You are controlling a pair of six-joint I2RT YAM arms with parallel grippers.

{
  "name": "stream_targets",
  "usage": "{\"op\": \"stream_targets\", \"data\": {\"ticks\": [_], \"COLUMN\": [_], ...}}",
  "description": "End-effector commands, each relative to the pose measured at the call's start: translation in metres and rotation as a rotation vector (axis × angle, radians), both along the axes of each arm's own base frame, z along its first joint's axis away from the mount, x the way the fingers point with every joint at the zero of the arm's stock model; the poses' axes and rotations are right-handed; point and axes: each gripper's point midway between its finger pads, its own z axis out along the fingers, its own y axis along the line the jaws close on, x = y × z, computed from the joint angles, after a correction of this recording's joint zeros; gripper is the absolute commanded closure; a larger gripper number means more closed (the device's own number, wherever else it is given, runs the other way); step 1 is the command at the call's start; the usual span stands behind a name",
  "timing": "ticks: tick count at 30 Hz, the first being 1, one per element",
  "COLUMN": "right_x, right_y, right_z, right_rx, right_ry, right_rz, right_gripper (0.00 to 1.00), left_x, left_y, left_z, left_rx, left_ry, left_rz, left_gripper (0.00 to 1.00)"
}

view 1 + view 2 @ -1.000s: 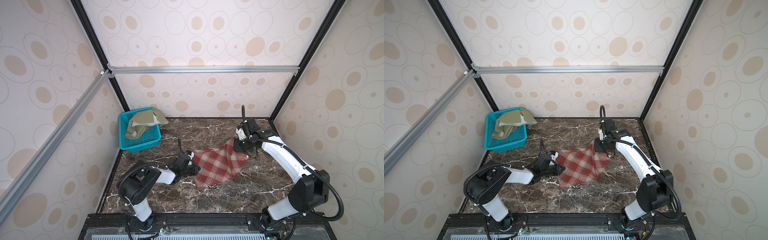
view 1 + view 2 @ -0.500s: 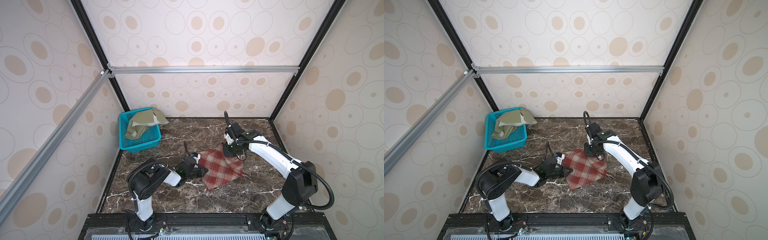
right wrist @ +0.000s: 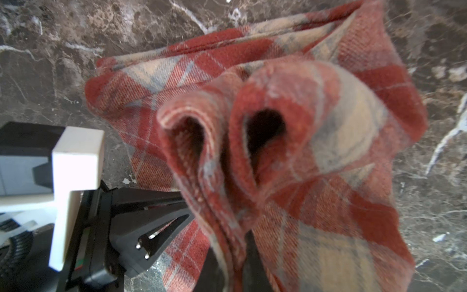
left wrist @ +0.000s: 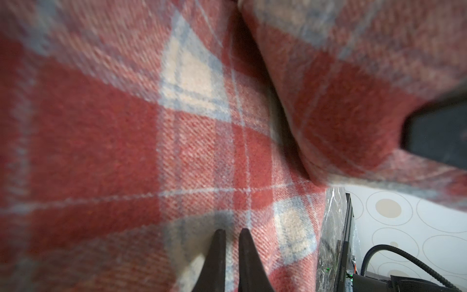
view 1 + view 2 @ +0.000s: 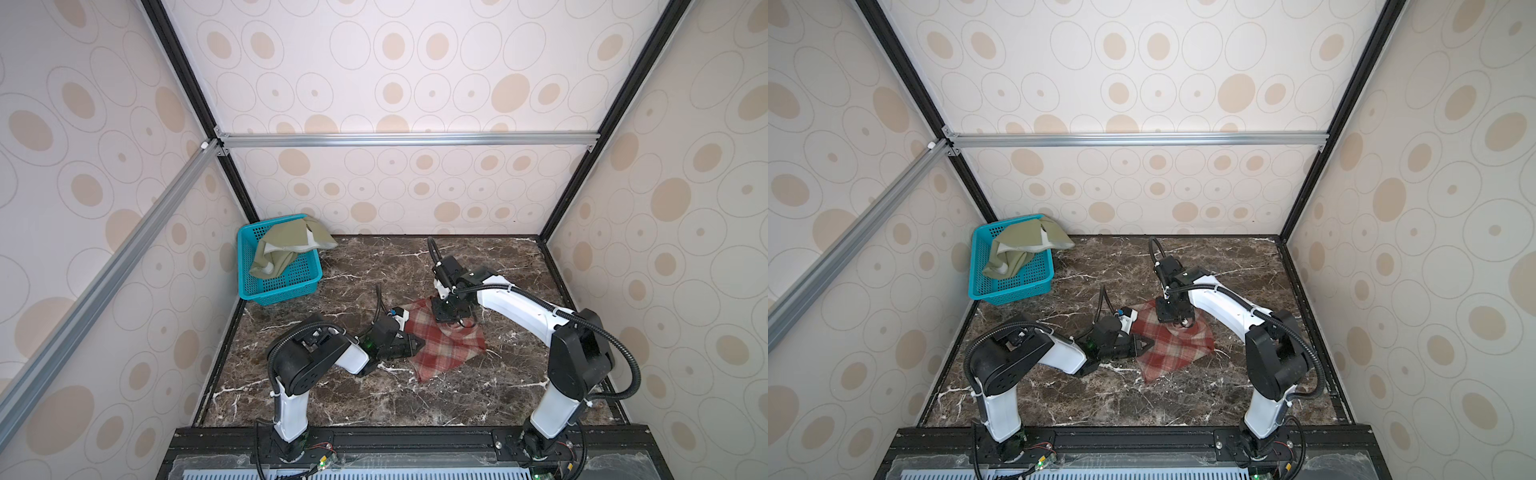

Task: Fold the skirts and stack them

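The red-and-cream plaid skirt (image 5: pixel 446 349) (image 5: pixel 1173 345) lies bunched on the marble table in both top views. My right gripper (image 5: pixel 455 322) (image 3: pixel 230 240) is shut on a thick fold of it and holds that part lifted over the rest. My left gripper (image 5: pixel 417 345) (image 4: pixel 231 231) lies low on its side at the skirt's left edge. Its fingers are almost together, with plaid cloth (image 4: pixel 126 126) between them. The olive-green skirt (image 5: pixel 286 249) (image 5: pixel 1021 249) drapes over the basket's rim at the back left.
The teal perforated basket (image 5: pixel 291 286) (image 5: pixel 1017 291) stands in the back left corner against the wall. Black frame rails run along the table's sides and front. Bare marble lies in front of the plaid skirt and to its right.
My right gripper has carried its fold leftward and toward the front, over the skirt. The left gripper has shifted right. The plaid skirt is now narrower and more bunched.
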Motion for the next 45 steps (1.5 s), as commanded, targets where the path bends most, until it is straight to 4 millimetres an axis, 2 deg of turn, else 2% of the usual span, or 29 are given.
{"op": "stream_targets", "data": {"ticks": [1, 7, 13, 20, 26, 32, 45], "right_x": [-0.003, -0.007, -0.005, -0.001, 0.002, -0.003, -0.012], "right_y": [0.011, 0.019, 0.015, 0.012, 0.013, 0.024, 0.037], "right_z": [-0.008, -0.015, -0.016, -0.012, -0.003, 0.009, 0.016], "right_rx": [0.026, 0.067, 0.050, 0.033, 0.032, 0.085, 0.140], "right_ry": [0.020, 0.045, 0.024, 0.009, -0.003, -0.008, 0.025], "right_rz": [0.000, -0.011, -0.021, -0.022, -0.023, -0.029, -0.028], "right_gripper": [1.00, 1.00, 1.00, 1.00, 1.00, 1.00, 1.00], "left_x": [-0.015, -0.015, -0.005, -0.003, -0.008, -0.012, -0.017], "left_y": [-0.001, 0.002, 0.026, 0.049, 0.049, 0.043, 0.041], "left_z": [-0.022, -0.016, -0.012, -0.007, -0.012, -0.021, -0.027], "left_rx": [0.040, 0.079, 0.320, 0.479, 0.455, 0.405, 0.379], "left_ry": [0.078, 0.061, -0.008, -0.038, -0.020, 0.006, 0.030], "left_rz": [-0.021, -0.029, -0.028, -0.025, -0.020, -0.029, -0.031], "left_gripper": [0.87, 0.87, 0.87, 0.87, 0.87, 0.88, 0.88]}}
